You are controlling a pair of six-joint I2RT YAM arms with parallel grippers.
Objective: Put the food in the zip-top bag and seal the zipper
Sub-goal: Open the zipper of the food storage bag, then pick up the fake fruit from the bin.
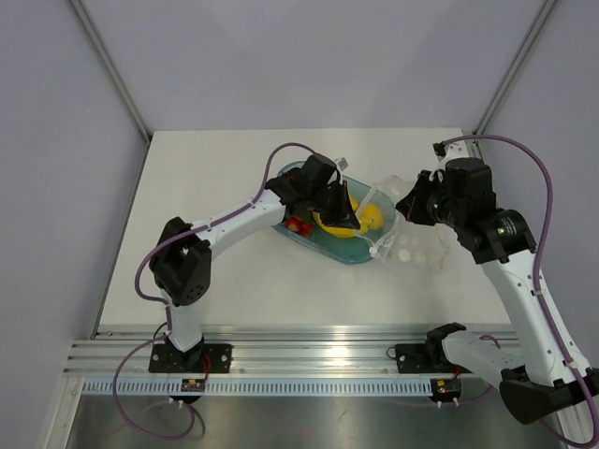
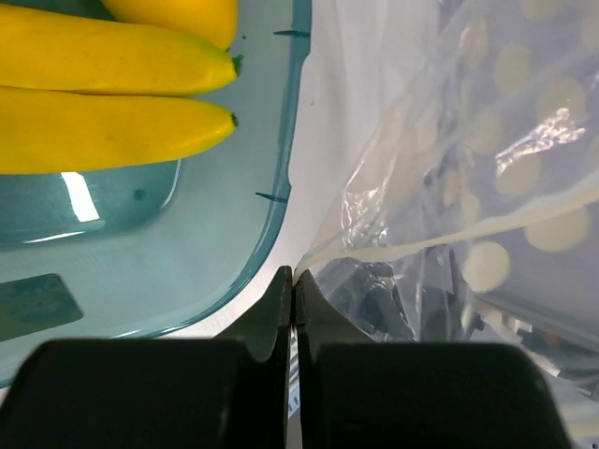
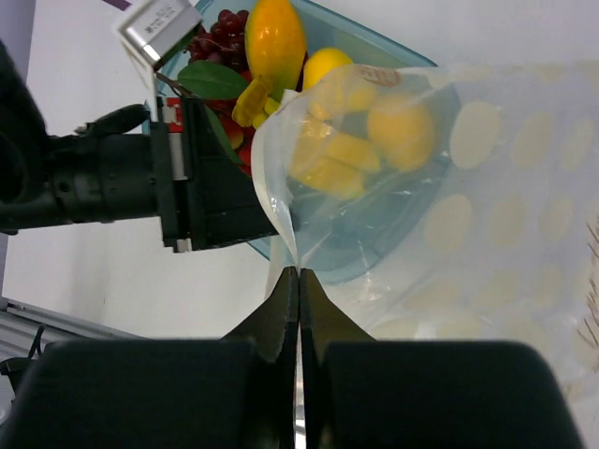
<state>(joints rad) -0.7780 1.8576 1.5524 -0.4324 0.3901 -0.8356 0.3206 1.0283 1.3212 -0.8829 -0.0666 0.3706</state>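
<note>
The zip-top bag (image 1: pixel 412 245) is clear with white dots and lies right of a teal tray (image 1: pixel 329 249), its mouth lifted toward the tray. My right gripper (image 3: pixel 298 269) (image 1: pixel 402 208) is shut on the film at the bag's mouth (image 3: pixel 281 210). My left gripper (image 2: pixel 294 279) (image 1: pixel 354 222) is shut where the zipper's pale strip (image 2: pixel 449 238) meets its tips. The food lies in the tray: bananas (image 2: pixel 112 94), a pear (image 3: pixel 273 37), a lemon (image 1: pixel 372 218), red berries (image 1: pixel 299 224) and a leaf (image 3: pixel 213 81). Yellow fruit (image 3: pixel 374 131) shows through the bag's film.
The tray's rim (image 2: pixel 281 159) runs just left of my left fingers. Both arms reach in over the middle of the white table (image 1: pixel 215 281). Grey walls stand on three sides, and an aluminium rail (image 1: pixel 309 351) lines the near edge.
</note>
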